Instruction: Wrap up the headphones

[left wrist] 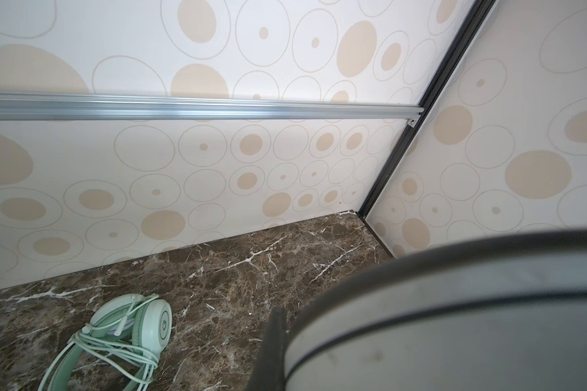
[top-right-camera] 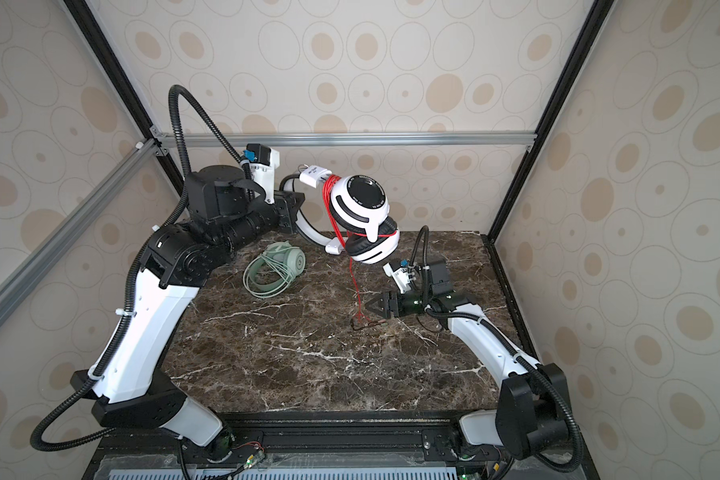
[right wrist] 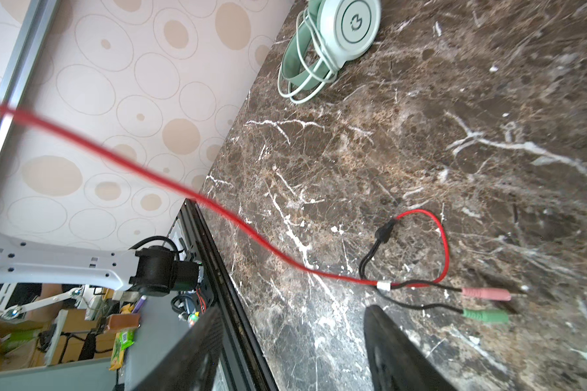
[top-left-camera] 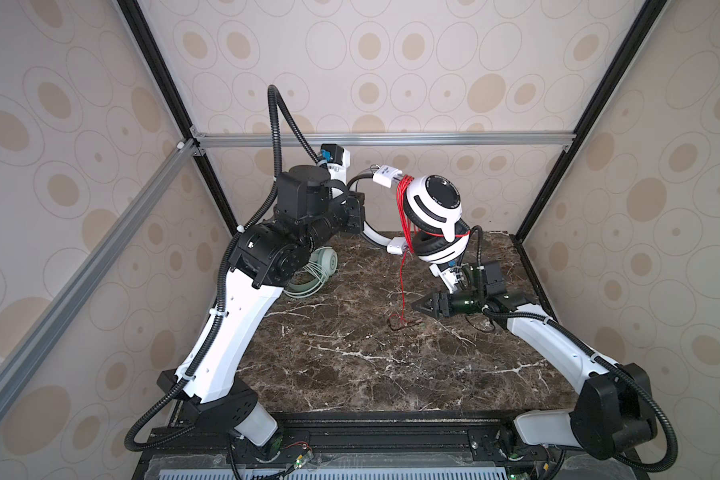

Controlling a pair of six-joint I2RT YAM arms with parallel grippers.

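white-and-black headphones (top-left-camera: 433, 216): held high over the middle of the table, cups folded together, hanging out from the headband.
left gripper (top-left-camera: 358, 216): closed tight on the headband (top-left-camera: 375, 239); we see nothing else in it.
right gripper (top-left-camera: 418, 306): jaws well apart and empty, low over the table, just beside the hanging cable.
red cable (top-left-camera: 401, 199): several turns already lie round the cups; the rest drops to the table and ends in a pink plug (right wrist: 485, 294) and a green plug (right wrist: 485, 316).
mint green headphones (top-right-camera: 273, 270): lying at the back left of the table, cable looped round them; we judge this pair done.
handling: we judge cups and band to be light, rigid plastic with soft pads; the cable looks thin and limp, likely to slip off the smooth shells if slack.
where to hold: we would pinch the cable on its free hanging run, above the 2 plugs, with the band as anchor.
surface: table (top-left-camera: 350, 365) of dark polished marble, hard and probably slick.
room: patterned walls (top-left-camera: 391, 62) close on 3 sides, an aluminium rail (top-left-camera: 391, 139) across the back; ample space behind the raised pair.
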